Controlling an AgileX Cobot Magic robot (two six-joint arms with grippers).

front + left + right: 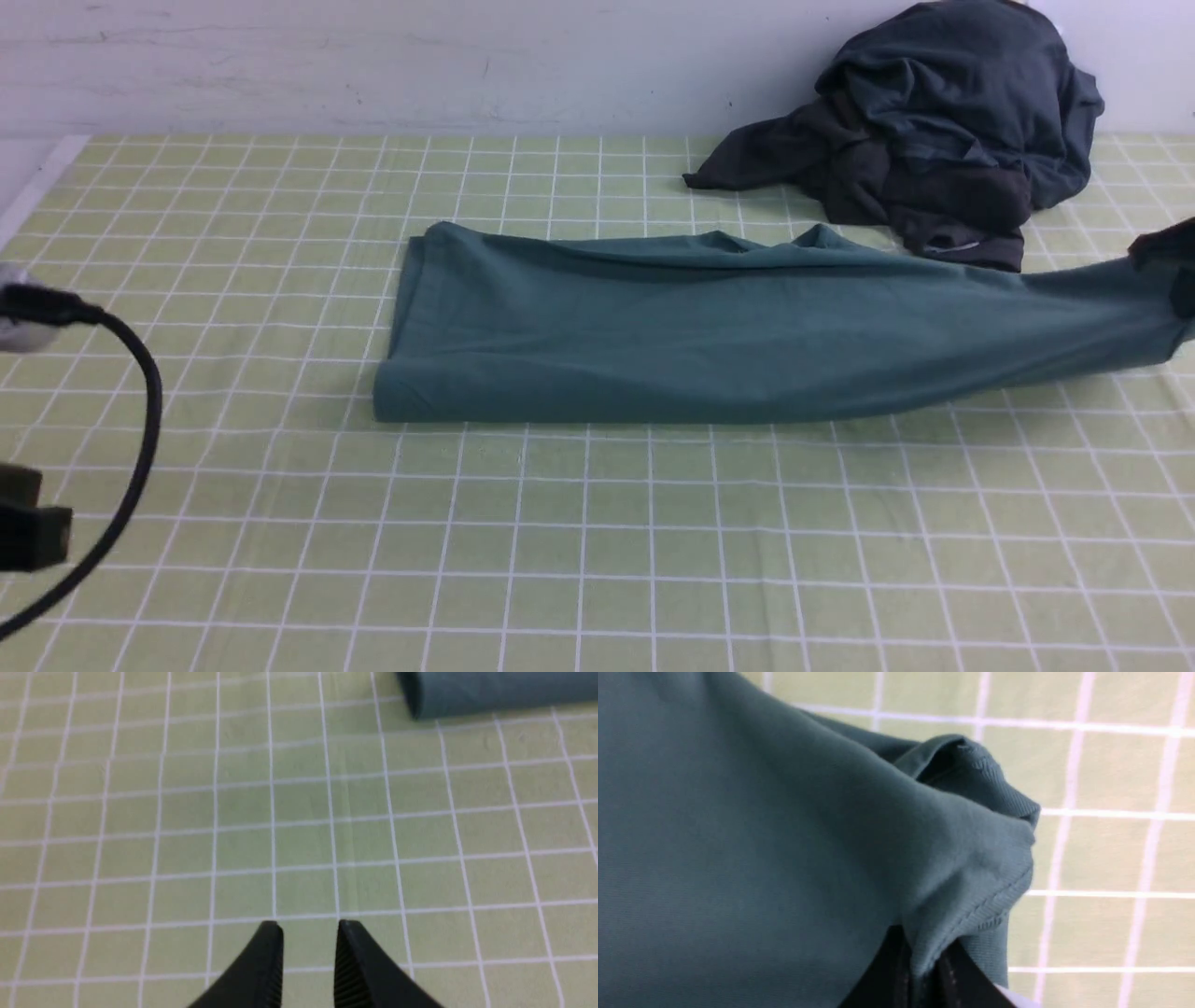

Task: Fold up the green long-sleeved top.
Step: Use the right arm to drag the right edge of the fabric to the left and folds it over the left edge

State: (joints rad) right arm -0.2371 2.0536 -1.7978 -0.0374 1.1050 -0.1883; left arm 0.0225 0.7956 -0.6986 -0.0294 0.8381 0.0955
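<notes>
The green long-sleeved top (709, 327) lies folded lengthwise into a long band across the middle of the checked cloth. Its right end is lifted off the cloth at the frame's right edge, where my right gripper (1178, 266) holds it. In the right wrist view that gripper (920, 956) is shut on a ribbed hem of the top (784, 849), fabric pinched between the black fingers. My left gripper (309, 933) hovers open over bare cloth with nothing between its fingers. The top's folded end (490, 693) lies well ahead of it. In the front view the left arm's cable (131, 411) shows.
A heap of dark charcoal and slate-blue garments (934, 140) sits at the back right against the wall, just behind the top's right part. The green-and-white checked cloth (597, 541) covers the table, whose left edge (37, 187) shows at the far left.
</notes>
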